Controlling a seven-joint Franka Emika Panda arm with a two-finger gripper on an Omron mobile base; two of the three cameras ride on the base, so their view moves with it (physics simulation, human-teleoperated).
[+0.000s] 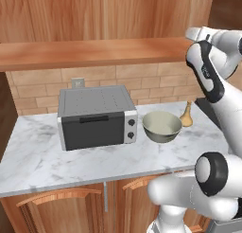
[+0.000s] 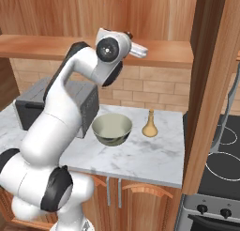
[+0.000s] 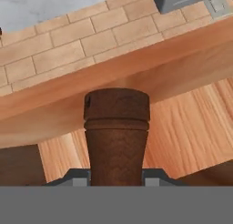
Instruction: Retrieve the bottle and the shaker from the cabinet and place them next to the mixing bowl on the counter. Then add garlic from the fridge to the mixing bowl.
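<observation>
While the gripper (image 3: pixel 116 180), raised by the wooden cabinet (image 2: pixel 154 19), pinches the dark wooden shaker (image 3: pixel 116 132) along its reach, the mixing bowl (image 1: pixel 162 125) waits well below on the counter (image 1: pixel 38 156), bottle (image 1: pixel 186 115) just beside it.

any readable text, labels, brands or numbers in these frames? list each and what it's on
None legible. The toaster oven has two knobs with no readable marks; the wall outlet is blank; the stove knobs show no numbers. The bottle, mixing bowl and the brown shaker in the pincer carry no label.
</observation>
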